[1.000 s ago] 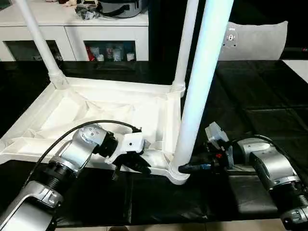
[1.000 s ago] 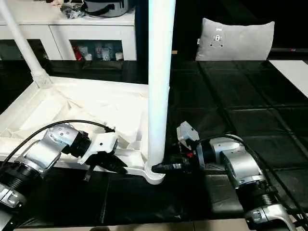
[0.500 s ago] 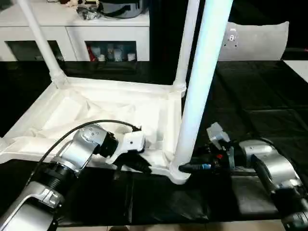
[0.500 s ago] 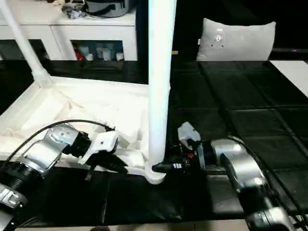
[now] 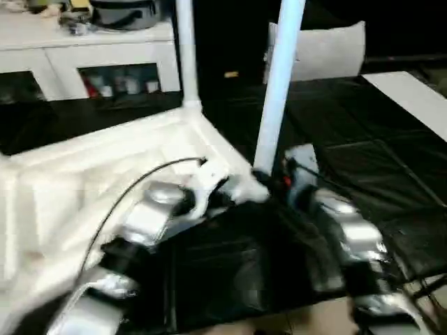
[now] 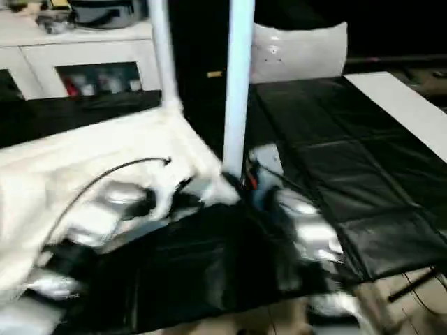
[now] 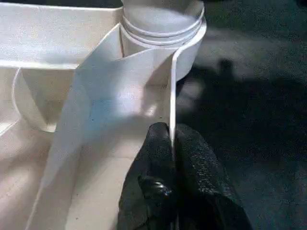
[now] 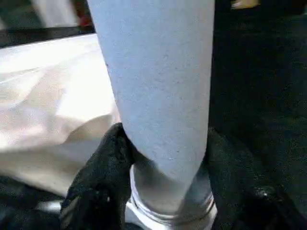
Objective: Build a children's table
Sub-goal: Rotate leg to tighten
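Observation:
The white tabletop lies upside down on the black-covered work table, ribbed side up. Two white legs stand in its corner sockets, a far leg and a near leg. My left gripper is shut on a thin upright wall of the tabletop, just beside the near corner socket. My right gripper is shut around the base of the near leg, one black finger on each side, right above the socket's collar. In the head views both grippers meet at that near corner.
A grey cushion leans at the back right. A white cabinet with shelves stands at the back left. Black padded mats cover the work table, with a pale strip at the far right.
The whole head view has swung and blurred, so the camera has moved. Both grippers keep their holds at the near corner; the far-left leg has left the picture.

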